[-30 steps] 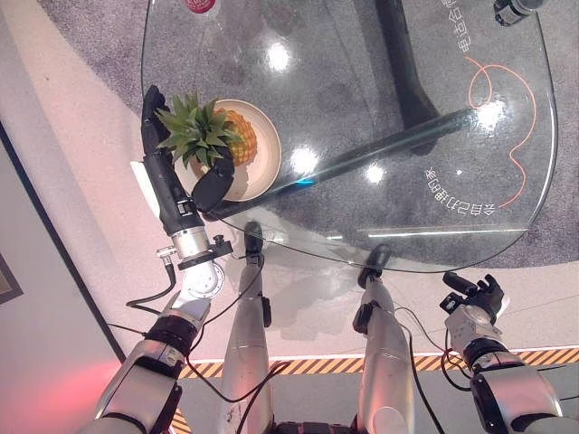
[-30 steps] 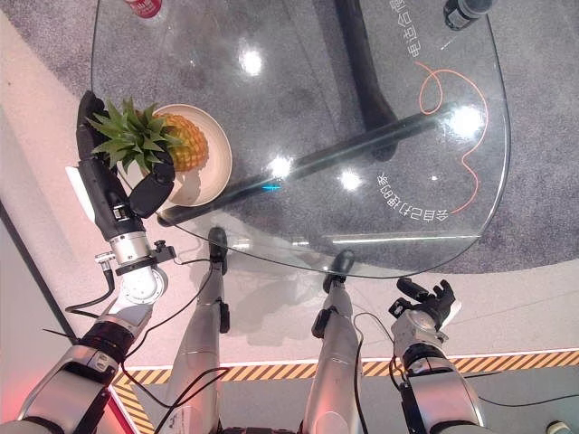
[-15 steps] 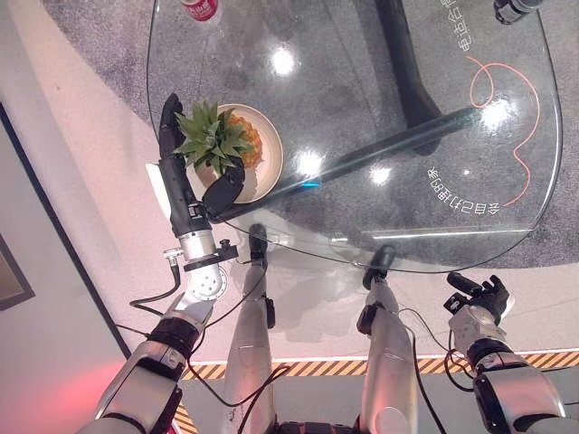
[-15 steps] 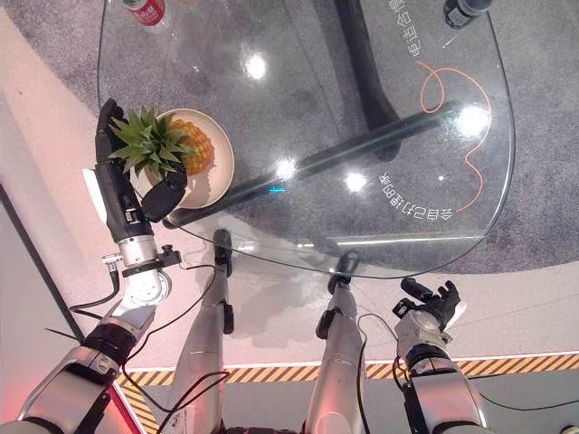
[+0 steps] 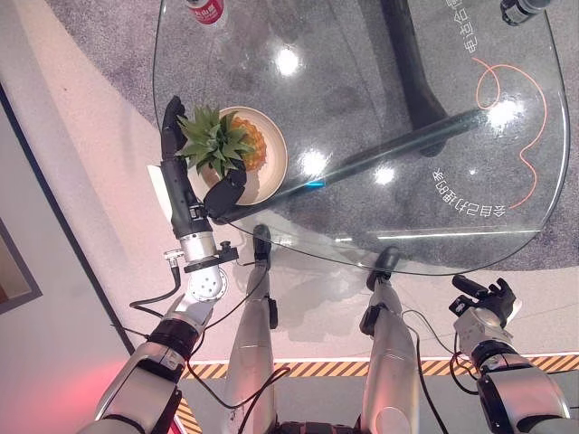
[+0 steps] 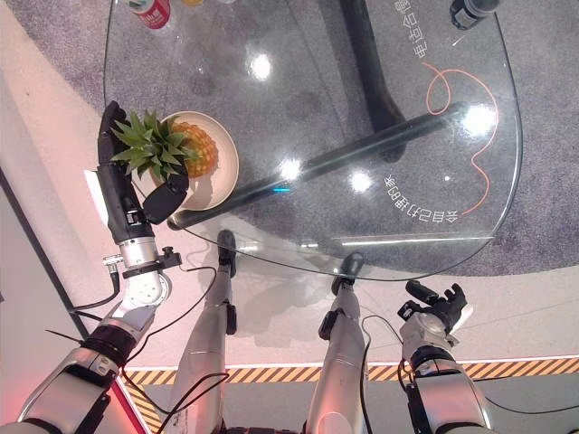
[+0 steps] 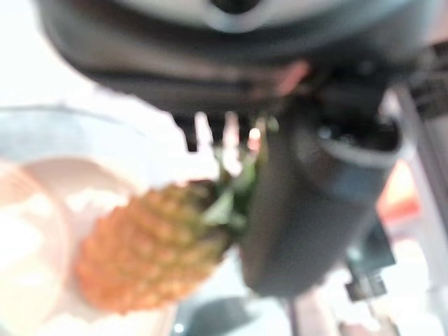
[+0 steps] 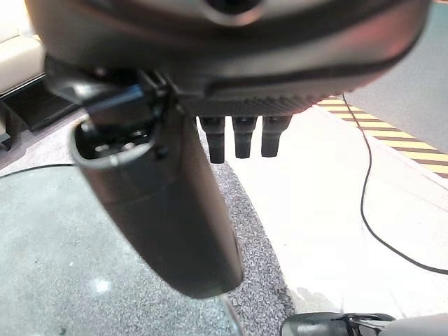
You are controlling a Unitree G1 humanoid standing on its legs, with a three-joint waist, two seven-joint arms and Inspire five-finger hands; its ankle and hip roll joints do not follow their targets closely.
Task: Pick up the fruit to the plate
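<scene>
The left hand [image 5: 185, 185] grips the pineapple [image 7: 150, 252] by its crown, over the plate [image 5: 271, 172]; its wrist view shows the orange body beyond the thumb.

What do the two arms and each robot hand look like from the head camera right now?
Both arms are silver-grey with dark joint bands. The left robot hand is long and dark, with a white panel along its outer side, joined by a silver ribbed wrist to a round metal joint; a black cable loops off it. The right robot hand is dark with a white panel on its back.
</scene>
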